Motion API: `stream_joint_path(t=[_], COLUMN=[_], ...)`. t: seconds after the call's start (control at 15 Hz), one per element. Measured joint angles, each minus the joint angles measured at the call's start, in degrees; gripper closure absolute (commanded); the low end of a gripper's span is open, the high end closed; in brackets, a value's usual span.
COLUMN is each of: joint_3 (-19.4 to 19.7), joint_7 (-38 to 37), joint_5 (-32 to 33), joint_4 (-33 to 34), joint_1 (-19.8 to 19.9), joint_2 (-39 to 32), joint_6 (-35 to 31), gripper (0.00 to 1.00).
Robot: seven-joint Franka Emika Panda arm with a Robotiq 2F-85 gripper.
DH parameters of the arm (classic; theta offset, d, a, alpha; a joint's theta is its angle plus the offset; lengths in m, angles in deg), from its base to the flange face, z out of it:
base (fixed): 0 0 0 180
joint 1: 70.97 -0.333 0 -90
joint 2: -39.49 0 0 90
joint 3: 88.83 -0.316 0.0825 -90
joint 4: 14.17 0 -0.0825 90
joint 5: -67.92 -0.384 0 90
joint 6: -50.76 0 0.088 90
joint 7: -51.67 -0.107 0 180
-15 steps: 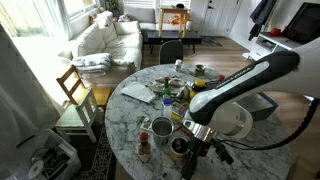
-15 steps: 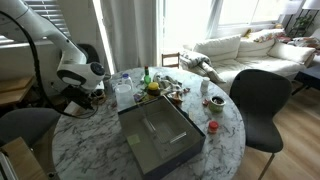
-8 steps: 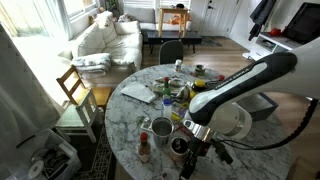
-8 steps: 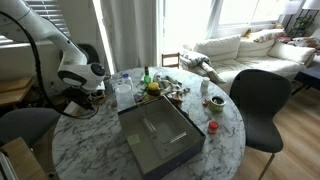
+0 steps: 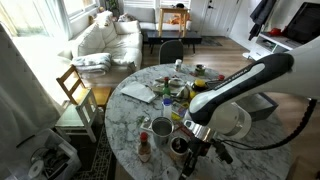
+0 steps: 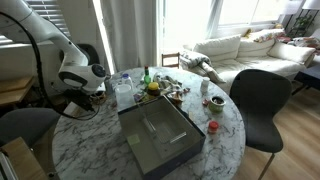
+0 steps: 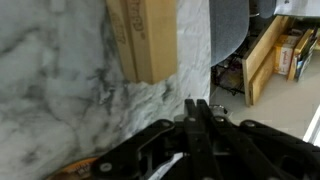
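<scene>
My gripper (image 7: 197, 105) is shut, its two black fingers pressed flat together with nothing between them. It hovers low over the white marble table (image 7: 60, 80), close to the rim. A tan cardboard box (image 7: 140, 35) lies just beyond the fingertips. In the first exterior view the gripper (image 5: 193, 148) (image 6: 88, 97) sits at the edge of the round table, beside a dark cup (image 5: 180, 145) and a metal can (image 5: 160, 127).
A grey open tray (image 6: 160, 135) fills the table's middle, with a clear plastic container (image 6: 125, 90), bottles and small dishes (image 6: 215, 101) behind it. A red-capped bottle (image 5: 145, 148) stands near the rim. A black chair (image 6: 262, 100) and a wooden chair (image 5: 75, 85) flank the table.
The fingers have drawn together and shut. The arm itself has stayed where it was, and nothing on the table has moved.
</scene>
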State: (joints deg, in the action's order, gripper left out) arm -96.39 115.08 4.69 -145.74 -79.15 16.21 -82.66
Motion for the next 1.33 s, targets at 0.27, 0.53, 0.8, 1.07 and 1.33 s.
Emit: stream_joint_path(t=[0.27,0.53,0.8,1.07,1.33], joint_3=[-0.12,-0.3,-0.89,-0.92,-0.93], joint_7=[0.06,0.61,2.62,3.53,3.78], joint_5=[0.0,-0.78,-4.69,-6.89,-7.89], joint_4=[0.02,0.03,0.12,0.41,1.11], joint_1=[0.49,1.15,2.24,2.62,2.61], joint_2=[-0.21,-0.21,-0.24,-0.74,-2.21], joint_6=[0.0,0.02,2.26,6.69,8.69], gripper=[1.0,0.68,0.38,0.1,0.33])
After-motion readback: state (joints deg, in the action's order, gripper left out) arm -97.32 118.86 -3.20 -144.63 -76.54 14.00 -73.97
